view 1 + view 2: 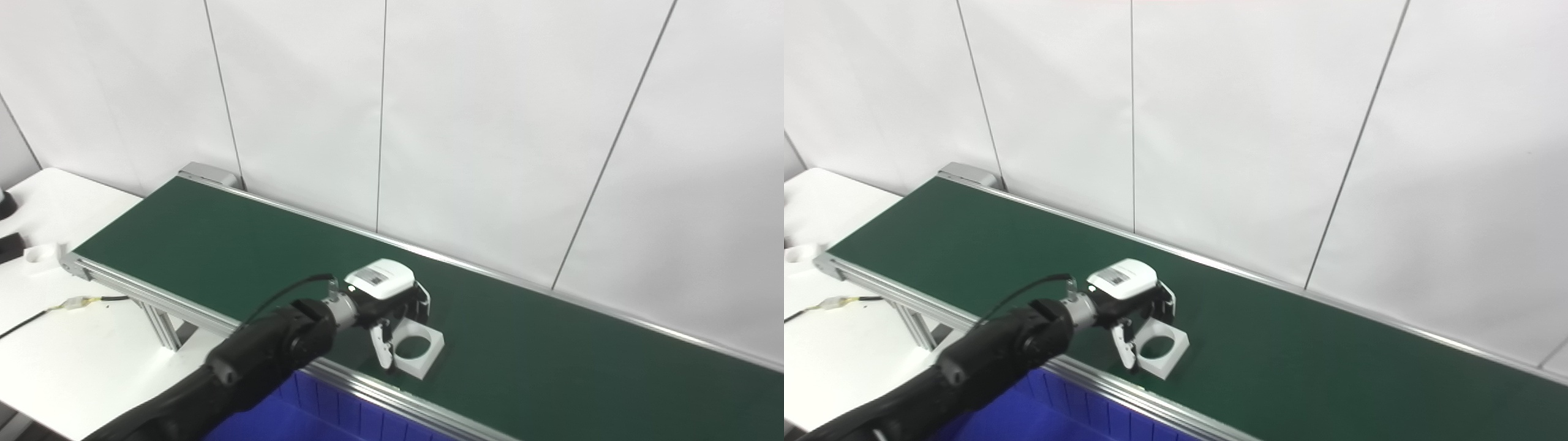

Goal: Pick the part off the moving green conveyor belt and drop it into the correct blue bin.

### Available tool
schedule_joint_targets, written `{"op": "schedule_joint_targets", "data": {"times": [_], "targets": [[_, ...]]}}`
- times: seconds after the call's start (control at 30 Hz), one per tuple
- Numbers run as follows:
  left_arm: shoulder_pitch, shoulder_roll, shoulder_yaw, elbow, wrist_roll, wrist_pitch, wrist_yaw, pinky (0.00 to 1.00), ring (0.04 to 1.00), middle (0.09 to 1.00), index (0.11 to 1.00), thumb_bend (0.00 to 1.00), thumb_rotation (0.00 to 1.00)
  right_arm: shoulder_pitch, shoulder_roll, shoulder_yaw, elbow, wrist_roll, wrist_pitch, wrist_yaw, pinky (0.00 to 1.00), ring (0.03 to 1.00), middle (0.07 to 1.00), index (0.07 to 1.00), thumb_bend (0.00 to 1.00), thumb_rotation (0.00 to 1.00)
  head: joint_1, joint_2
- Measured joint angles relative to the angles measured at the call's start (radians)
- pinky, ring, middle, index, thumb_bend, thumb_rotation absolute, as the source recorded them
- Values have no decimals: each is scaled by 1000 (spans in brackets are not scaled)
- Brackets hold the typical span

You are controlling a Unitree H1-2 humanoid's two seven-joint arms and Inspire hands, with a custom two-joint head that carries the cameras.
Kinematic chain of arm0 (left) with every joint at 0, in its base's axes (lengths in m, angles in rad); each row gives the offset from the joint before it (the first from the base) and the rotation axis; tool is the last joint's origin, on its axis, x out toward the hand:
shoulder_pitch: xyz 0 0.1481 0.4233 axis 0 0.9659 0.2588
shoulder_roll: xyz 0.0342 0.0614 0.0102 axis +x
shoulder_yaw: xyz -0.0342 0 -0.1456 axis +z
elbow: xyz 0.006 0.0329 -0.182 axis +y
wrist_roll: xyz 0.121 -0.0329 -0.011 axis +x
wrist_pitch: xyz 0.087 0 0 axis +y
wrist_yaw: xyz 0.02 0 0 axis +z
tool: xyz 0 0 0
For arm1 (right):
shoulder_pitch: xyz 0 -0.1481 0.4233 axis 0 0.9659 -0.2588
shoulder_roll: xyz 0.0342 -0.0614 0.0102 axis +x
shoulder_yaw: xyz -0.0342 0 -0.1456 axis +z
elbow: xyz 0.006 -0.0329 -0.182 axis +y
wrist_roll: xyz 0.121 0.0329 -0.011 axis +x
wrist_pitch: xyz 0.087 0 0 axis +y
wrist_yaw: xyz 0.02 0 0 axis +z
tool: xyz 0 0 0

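My left hand [392,306] reaches over the near rail onto the green belt [551,343], its fingers curled down around the white part [422,349]. The thumb [383,349] lies along the part's 9 o'clock edge, and the other fingers come down at its 12 o'clock edge. I cannot tell whether they are pinching the part or only bracketing it. The right hand is out of sight.

Progress, as I judge it: the reach is done and the grasp is at hand or just made. The part lies flat on the belt, near the rail closest to me, so the lift, the carry and the drop are all left. The blue bin [318,416] sits just under that rail, at about 7 o'clock from the part.

The part is a square block with a round hole through it, the hole facing up. It has no clear long axis; its sides are turned askew to the belt's run, one corner pointing toward 5 o'clock.

At the far 9 o'clock edge, a white table [67,343] carries a cable [79,301].
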Motion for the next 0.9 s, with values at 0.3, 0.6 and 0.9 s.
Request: {"op": "schedule_joint_targets", "data": {"times": [0.3, 0.6, 0.9], "targets": [[25, 7, 65, -154, -12, 36, -69, 639, 519, 475, 500, 522, 0, 1, 2, 1, 0, -1, 0, 0, 680, 764, 824, 897, 556, 828, -8, -3], [72, 11, 134, -277, -18, 36, -91, 644, 503, 450, 512, 521, 0, 1, 0, 3, 0, -2, 0, 0, 672, 757, 823, 892, 565, 827, -12, 3], [189, 14, 189, -484, -43, 60, -164, 553, 456, 448, 507, 522, 0, 8, -5, 2, -5, 1, 0, 0, 670, 755, 820, 891, 556, 820, -15, 18]]}}
